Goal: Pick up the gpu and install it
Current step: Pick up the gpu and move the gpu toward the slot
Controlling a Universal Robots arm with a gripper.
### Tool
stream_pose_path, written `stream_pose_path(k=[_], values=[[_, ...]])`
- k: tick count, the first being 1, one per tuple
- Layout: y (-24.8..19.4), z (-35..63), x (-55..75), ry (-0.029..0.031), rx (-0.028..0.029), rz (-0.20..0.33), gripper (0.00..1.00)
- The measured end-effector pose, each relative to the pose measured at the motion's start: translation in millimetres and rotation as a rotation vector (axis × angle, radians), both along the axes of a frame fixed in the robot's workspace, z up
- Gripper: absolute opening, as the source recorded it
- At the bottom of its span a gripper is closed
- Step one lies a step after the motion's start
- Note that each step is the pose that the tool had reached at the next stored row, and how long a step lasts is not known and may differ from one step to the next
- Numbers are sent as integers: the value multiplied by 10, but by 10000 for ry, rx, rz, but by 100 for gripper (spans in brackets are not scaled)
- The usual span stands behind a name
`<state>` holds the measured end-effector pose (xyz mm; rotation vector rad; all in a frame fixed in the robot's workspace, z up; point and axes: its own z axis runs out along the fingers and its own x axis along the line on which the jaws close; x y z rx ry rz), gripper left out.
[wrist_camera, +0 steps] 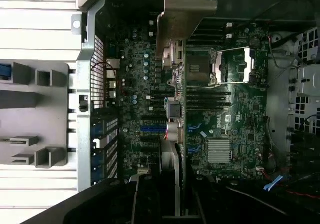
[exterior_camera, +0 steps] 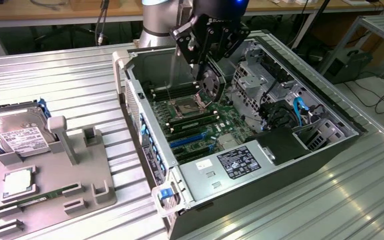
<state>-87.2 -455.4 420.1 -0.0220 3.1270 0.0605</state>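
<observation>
gpu [wrist_camera: 172, 159] edge-on over green motherboard [wrist_camera: 230, 114], pale bracket [wrist_camera: 185, 9], grey fixture [wrist_camera: 35, 114] beside case [wrist_camera: 85, 84]

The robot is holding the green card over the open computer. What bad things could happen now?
The gpu hangs from the gripper right above the open processor socket. Lowered there, it might scrape or bend it. In the wrist view the gpu seems to run crosswise to the blue slots, so pushed down like that it likely wouldn't fit in. It could also slip out of the grip onto the motherboard.
</observation>
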Motion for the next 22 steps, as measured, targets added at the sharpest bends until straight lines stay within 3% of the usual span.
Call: stream_pose_path(k=[16,22], values=[[0,-36,488,0,0,0,28],[0,-40,535,0,-1,0,28]])
